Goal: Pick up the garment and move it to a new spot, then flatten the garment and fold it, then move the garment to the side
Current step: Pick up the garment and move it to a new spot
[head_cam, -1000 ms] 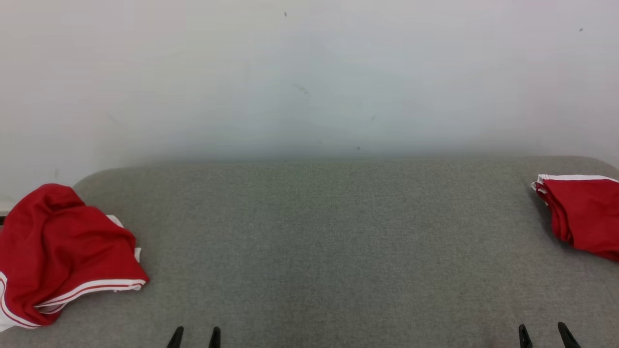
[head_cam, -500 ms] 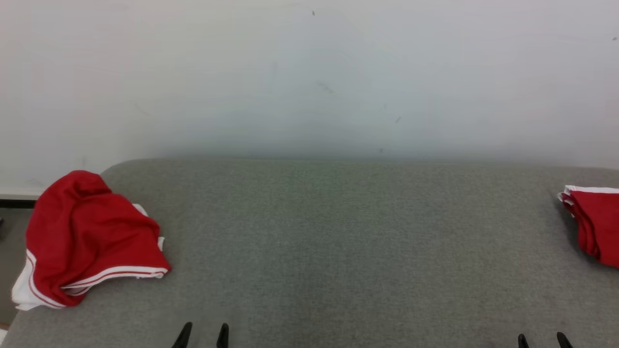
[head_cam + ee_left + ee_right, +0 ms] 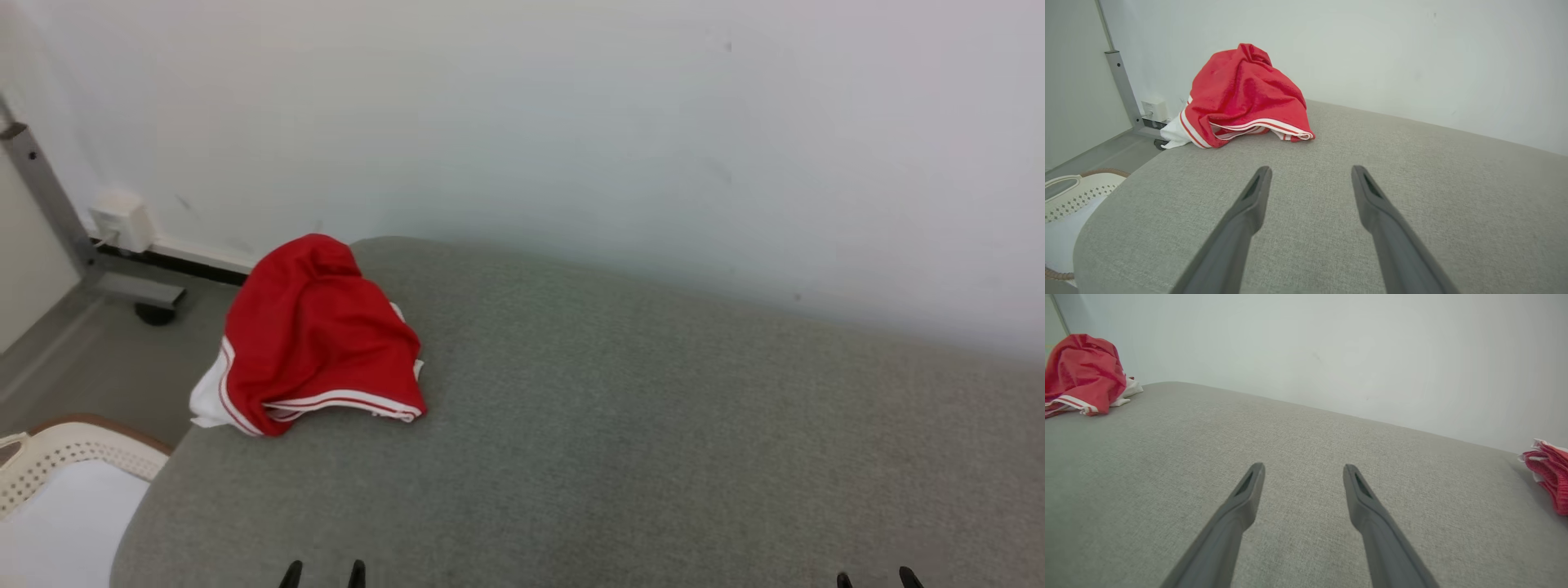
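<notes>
my left gripper (image 3: 1310,169) and right gripper (image 3: 1303,466) are pointing across the grey cushion (image 3: 653,425), fingers spread wide and holding nothing, as they were a second ago. my head is turning left, so the whole picture is sliding: a pale basket (image 3: 73,453) is now showing by the cushion's near left corner. the crumpled red garment (image 3: 314,335) is lying at the far left edge, itself unmoved, well ahead of my left fingers. a folded red garment (image 3: 1549,477) is sitting at the far right edge. behind, a metal leg (image 3: 49,196) is coming into sight against the white wall (image 3: 571,122).
</notes>
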Controlling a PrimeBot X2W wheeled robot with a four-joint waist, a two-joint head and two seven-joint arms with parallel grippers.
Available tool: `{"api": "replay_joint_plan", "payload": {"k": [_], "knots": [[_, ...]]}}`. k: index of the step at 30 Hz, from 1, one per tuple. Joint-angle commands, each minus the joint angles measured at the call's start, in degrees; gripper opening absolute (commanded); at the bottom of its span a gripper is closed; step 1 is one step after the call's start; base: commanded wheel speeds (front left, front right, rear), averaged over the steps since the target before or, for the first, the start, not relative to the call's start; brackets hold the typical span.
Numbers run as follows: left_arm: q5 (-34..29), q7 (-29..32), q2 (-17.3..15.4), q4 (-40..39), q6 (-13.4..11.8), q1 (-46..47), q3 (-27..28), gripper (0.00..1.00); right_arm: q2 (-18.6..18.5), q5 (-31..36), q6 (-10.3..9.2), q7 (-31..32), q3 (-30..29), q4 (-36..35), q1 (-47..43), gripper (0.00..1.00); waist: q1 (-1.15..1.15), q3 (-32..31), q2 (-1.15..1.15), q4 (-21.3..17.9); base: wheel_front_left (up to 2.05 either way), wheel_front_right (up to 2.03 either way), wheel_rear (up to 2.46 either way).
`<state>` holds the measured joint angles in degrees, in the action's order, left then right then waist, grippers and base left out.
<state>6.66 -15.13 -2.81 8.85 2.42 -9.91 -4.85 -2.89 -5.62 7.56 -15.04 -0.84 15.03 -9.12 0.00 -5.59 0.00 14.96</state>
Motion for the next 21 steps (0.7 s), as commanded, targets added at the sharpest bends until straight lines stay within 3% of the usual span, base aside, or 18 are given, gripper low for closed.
{"api": "replay_joint_plan", "payload": {"k": [1, 13, 17, 21], "knots": [[-0.69, -0.01, -0.20, -0.17, 0.13, -0.65, 0.20, 1.00, -0.06, -0.26, -0.16, -0.16, 0.06, 0.33, 0.58, 1.00, 0.00, -0.57, 0.00, 2.27, 0.00, 0.00, 0.00], [0.27, 0.00, -1.84, 0.05, 2.06, 5.35, 2.91, 1.00, -0.07, 1.87, -0.16, -0.16, -0.84, -0.42, 1.39, 1.00, 0.00, 3.04, 0.00, 2.12, 0.00, 0.00, 0.00], [1.81, 0.03, -4.28, 2.26, 3.09, 13.50, 4.35, 1.00, -0.14, 4.57, -0.16, -0.16, -2.80, -2.36, 4.10, 1.00, 0.00, 9.53, 0.00, 0.94, 0.00, 0.00, 0.00], [3.41, 2.25, -7.12, 4.97, 3.55, 24.78, 5.68, 1.00, -2.45, 5.96, -0.16, -0.16, -5.00, -4.77, 8.06, 1.00, 0.00, 17.57, 0.00, -0.02, 0.00, 0.00, 0.00]]}}
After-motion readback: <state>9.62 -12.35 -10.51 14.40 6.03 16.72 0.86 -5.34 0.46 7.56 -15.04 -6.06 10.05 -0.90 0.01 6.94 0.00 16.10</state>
